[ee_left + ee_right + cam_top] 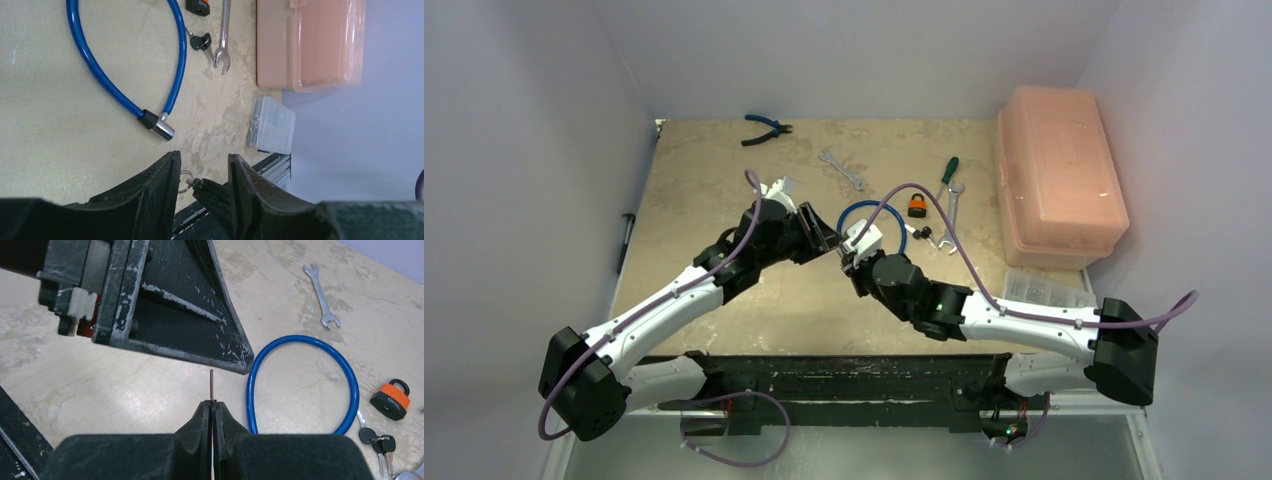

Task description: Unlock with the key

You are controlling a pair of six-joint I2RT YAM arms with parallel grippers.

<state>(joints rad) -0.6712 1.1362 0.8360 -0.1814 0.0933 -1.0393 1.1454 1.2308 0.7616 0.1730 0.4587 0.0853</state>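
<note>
My right gripper point(212, 404) is shut on a small key point(211, 385) held edge-on, its thin ring sticking out past the fingertips. My left gripper point(204, 165) is open, one jaw on each side of the right gripper's tip and the key's ring point(186, 181); in the top view the two grippers point(842, 250) meet at the table's middle. One left finger point(190, 315) hangs close above the ring. A blue cable lock point(125, 100) with a chrome end point(165, 129) lies beyond. An orange padlock point(391, 400) and a bunch of black-headed keys point(377, 439) lie to the right.
A pink plastic box point(1059, 175) stands at the right edge, with a clear parts case point(1049, 290) in front of it. Two wrenches point(842, 168) point(954, 205), a green screwdriver point(948, 172) and blue pliers point(767, 128) lie toward the back.
</note>
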